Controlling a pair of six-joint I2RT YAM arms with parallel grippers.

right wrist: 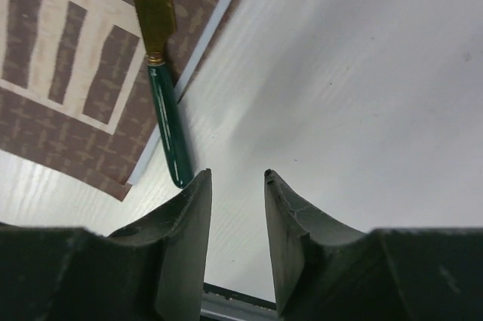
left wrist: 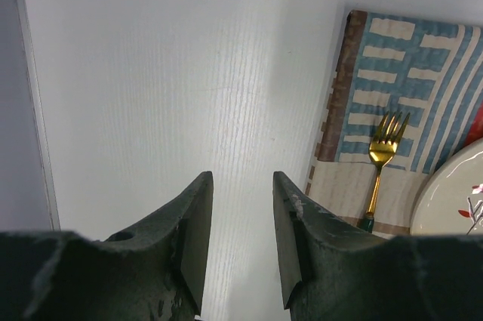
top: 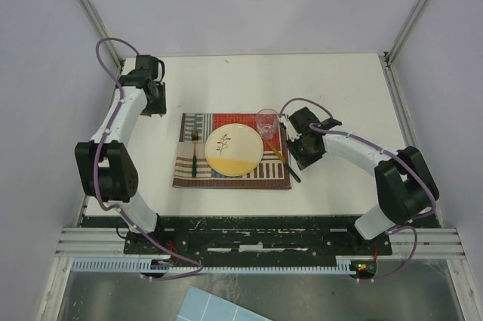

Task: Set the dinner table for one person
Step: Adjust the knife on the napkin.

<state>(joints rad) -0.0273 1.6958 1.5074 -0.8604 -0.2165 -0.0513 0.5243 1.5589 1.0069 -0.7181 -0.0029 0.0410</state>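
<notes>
On the white dinner table [top: 332, 87] lies a striped placemat [top: 198, 123] with a cream plate [top: 234, 149] in its middle. A gold fork [top: 194, 153] with a green handle lies left of the plate, also seen as the fork [left wrist: 380, 158] in the left wrist view. A clear glass [top: 266, 121] stands at the plate's upper right. A gold utensil with a green handle [top: 284, 161] lies slanted on the mat's right edge; its handle [right wrist: 167, 126] ends just left of my right gripper [right wrist: 235, 176], which is open and empty. My left gripper [left wrist: 241, 177] is open and empty over bare table, left of the placemat [left wrist: 392, 72].
Metal-framed table edges [top: 398, 102] and white walls enclose the table. The arms' base rail [top: 256, 239] runs along the near edge. A light blue tile [top: 219, 307] lies below the rail.
</notes>
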